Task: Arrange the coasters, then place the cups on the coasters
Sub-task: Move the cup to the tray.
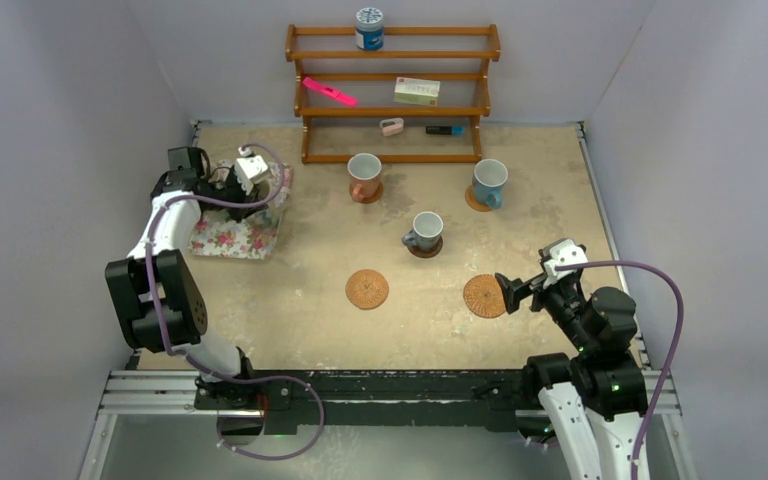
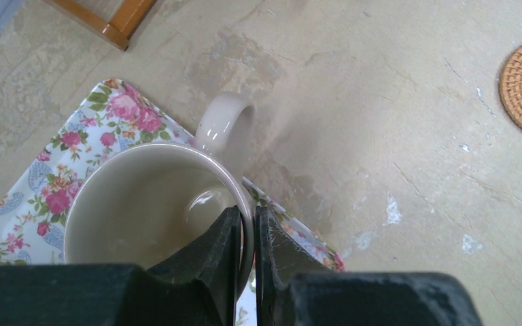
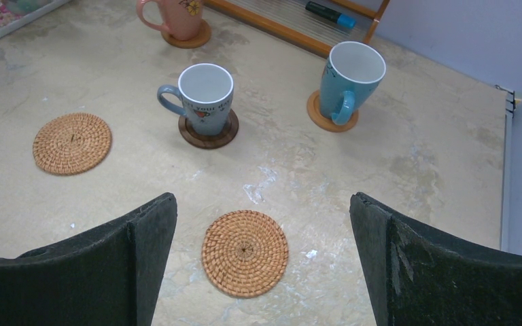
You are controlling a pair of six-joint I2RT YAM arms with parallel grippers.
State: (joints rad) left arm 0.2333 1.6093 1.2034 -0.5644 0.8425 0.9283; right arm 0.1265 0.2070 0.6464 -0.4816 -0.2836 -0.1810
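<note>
Cream mug (image 2: 129,204); rose-floral mat (image 2: 75,136); tan woven coaster (image 3: 245,252); blue mug (image 3: 333,95).

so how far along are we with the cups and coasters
Done: the pink cup, blue cup and grey-blue cup sit on coasters. In hand: the left pincer is shut on the cream mug's rim over the floral mat. Left: two woven coasters are bare; the right pincer hangs open by one.

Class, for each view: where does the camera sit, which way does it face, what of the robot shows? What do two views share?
Top: above, behind the bases, looking down on the table; left arm, right arm show.
Left wrist: on that wrist, looking down into a cream mug; left end effector pinches its rim.
Right wrist: low, facing the rack across the table; open right end effector frames the view.
Shared: top and right wrist both show the grey-blue mug.
</note>
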